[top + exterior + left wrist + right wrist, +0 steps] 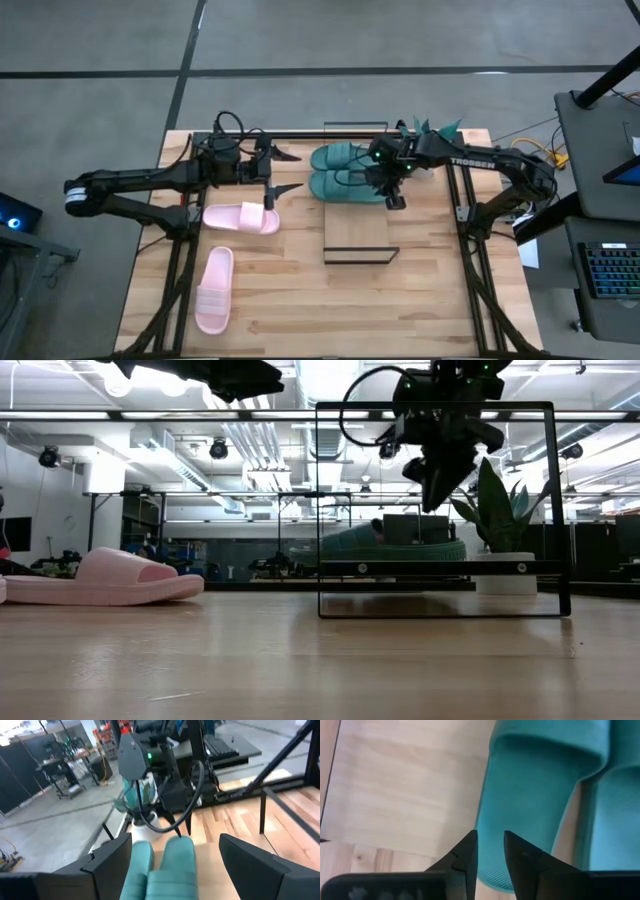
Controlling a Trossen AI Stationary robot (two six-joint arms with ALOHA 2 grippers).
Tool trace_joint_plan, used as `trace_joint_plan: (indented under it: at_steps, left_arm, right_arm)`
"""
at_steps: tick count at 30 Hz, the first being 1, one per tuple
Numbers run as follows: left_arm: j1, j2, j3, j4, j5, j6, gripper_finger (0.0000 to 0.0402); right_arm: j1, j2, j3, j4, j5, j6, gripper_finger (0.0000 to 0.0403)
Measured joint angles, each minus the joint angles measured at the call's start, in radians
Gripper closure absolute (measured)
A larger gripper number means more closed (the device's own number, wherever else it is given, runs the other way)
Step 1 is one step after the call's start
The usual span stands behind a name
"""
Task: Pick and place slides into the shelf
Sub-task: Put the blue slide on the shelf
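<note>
Two teal-green slides (pixel 345 157) (pixel 345 186) lie side by side, soles down, on the far end of the shelf (pixel 358 230), a light plank in a thin dark frame (pixel 440 568). Two pale pink slides (pixel 241 218) (pixel 214 290) lie on the tabletop left of the shelf. My right gripper (pixel 395 200) (pixel 432 500) points down above the nearer teal slide (pixel 530 795), clear of it, with only a narrow gap between its fingers (pixel 490 842). My left gripper (pixel 288 171) hovers wide open, left of the shelf, facing the teal slides (pixel 170 860).
A potted plant (pixel 495 500) stands at the table's far edge behind the shelf. The shelf's tall thin frame (pixel 553 510) rises around the plank. Bare wood shows on the near half of the plank and on the tabletop (pixel 440 300) to its right.
</note>
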State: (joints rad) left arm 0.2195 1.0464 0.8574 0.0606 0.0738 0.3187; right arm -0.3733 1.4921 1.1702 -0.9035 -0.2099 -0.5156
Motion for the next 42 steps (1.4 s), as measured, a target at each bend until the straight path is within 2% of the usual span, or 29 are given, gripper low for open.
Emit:
trace_joint_plan:
  at_steps: [3,7,12,26,35,42]
  left_arm:
    - [0.000,0.007,0.000,0.007,0.000,0.001,0.0118]
    - [0.000,0.012,0.000,-0.001,0.000,0.001,0.0118]
    - [0.000,0.016,0.000,0.002,-0.001,0.005,0.0118]
    - [0.001,0.021,0.000,0.003,-0.001,0.011,0.0118]
    - [0.001,0.028,0.000,0.004,-0.001,0.010,0.0118]
    - [0.001,0.033,0.000,0.004,-0.001,0.010,0.0118]
  right_arm:
    - [0.000,0.000,-0.034,0.000,-0.001,0.000,0.0326]
    - [0.000,0.000,-0.080,0.001,-0.006,0.000,0.0356]
    - [0.003,0.000,-0.117,0.004,-0.060,-0.007,0.0391]
    - [0.013,0.000,-0.199,0.103,-0.058,-0.013,0.0394]
    - [0.013,0.000,-0.209,0.136,0.032,-0.016,0.0394]
    - [0.008,0.000,-0.209,0.148,0.059,-0.016,0.0394]
